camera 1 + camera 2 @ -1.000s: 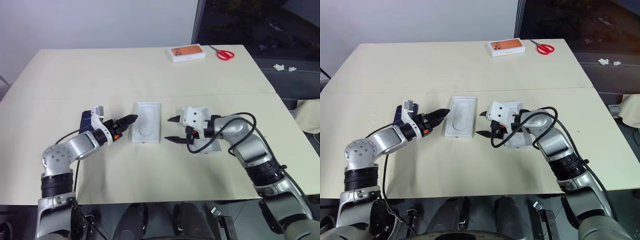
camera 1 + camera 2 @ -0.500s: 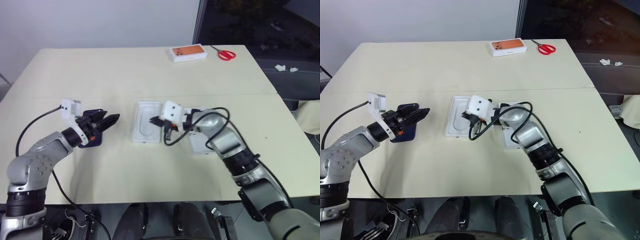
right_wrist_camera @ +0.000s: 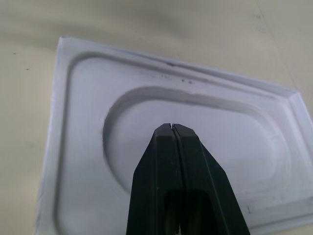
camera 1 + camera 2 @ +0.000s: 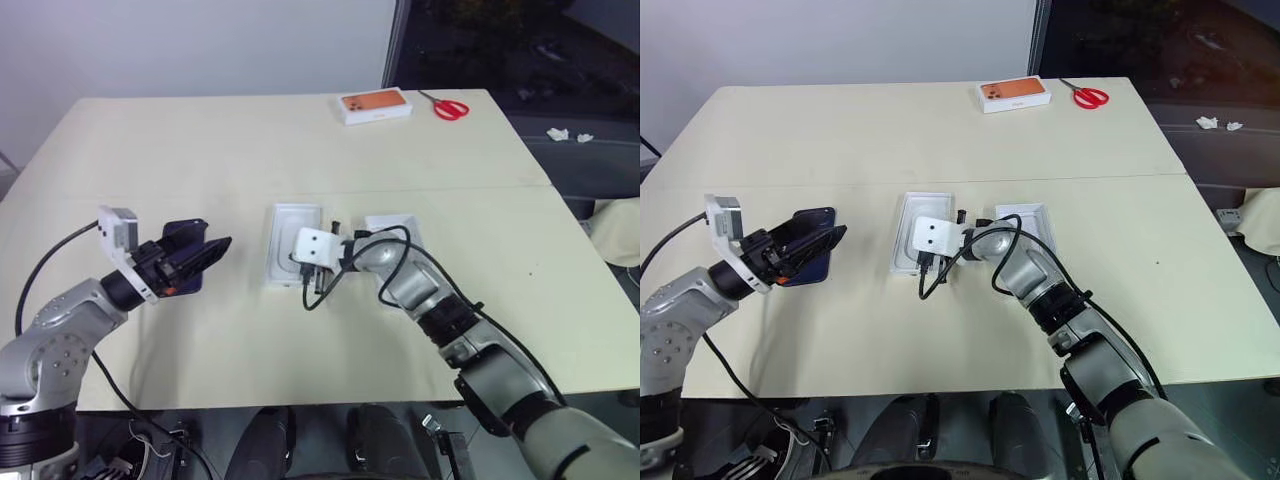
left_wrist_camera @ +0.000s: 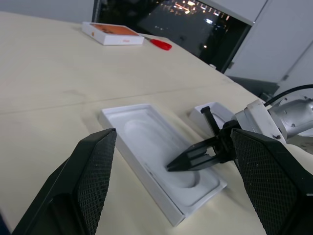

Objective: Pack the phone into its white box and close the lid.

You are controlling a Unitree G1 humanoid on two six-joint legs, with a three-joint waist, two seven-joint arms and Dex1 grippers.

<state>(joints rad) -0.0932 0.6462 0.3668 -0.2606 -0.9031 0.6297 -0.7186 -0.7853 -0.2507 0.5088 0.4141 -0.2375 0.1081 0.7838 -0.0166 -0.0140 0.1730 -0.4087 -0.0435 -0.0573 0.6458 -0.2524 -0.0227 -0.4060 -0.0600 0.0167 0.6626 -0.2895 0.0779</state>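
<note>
Phone (image 4: 808, 262) flat on table (image 4: 940, 130), left of centre, partly hidden behind left gripper (image 4: 818, 240), jaws wide, empty. White tray with oval recess (image 4: 294, 243) at centre, empty; right gripper (image 3: 172, 128) pinched shut over recess, holding nothing. White box (image 4: 400, 226) just right of tray, mostly covered by right arm, contents not visible. Orange-topped box (image 4: 376, 105) and red scissors (image 4: 445, 106) at far edge.

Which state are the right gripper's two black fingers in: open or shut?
Shut. In the right wrist view the right gripper has both fingers pressed together, no gap, over the white tray.
</note>
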